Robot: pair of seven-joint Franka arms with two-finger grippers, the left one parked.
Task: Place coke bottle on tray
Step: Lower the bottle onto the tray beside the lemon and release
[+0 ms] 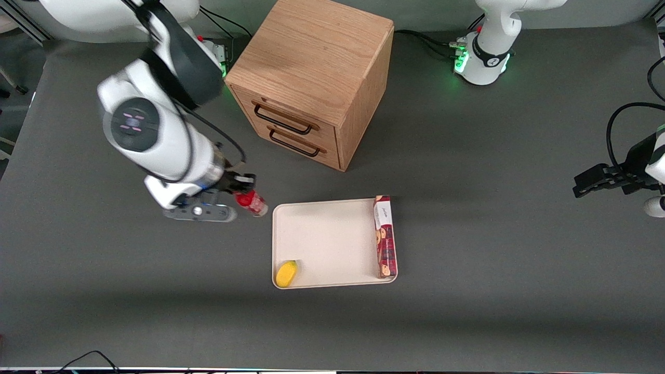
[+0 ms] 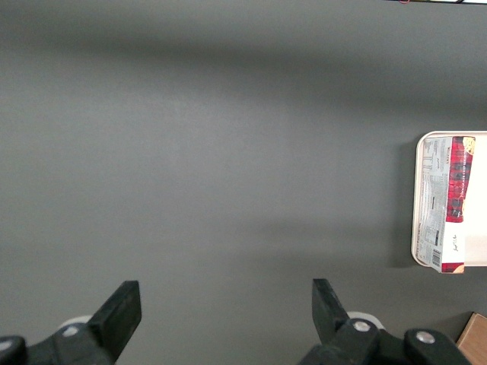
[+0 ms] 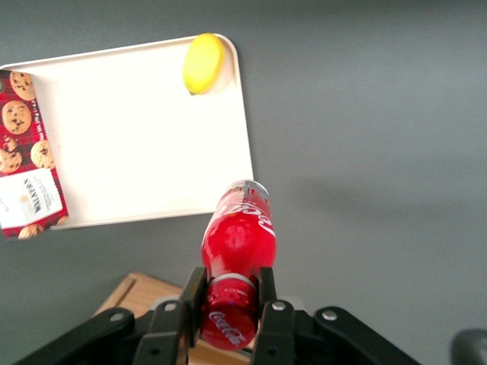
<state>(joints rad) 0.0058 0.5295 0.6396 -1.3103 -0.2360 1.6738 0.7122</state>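
Grey table (image 1: 467, 208) surrounds the tray (image 1: 327, 239), while the hand (image 1: 240, 191), left of center in the front view, grips the coke bottle (image 1: 250, 201) aloft just beside it, placement pending.

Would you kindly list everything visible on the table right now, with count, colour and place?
coke bottle: one, red, held above the table beside the tray, not yet on it.
tray: one, cream-white, mid-table, nearer the front camera than the cabinet.
biscuit box: one, red, on the tray along its edge.
lemon: one, yellow, in the tray's corner.
drawer cabinet: one, wooden, two drawers.
gripper: one, black, shut on the bottle near its cap.
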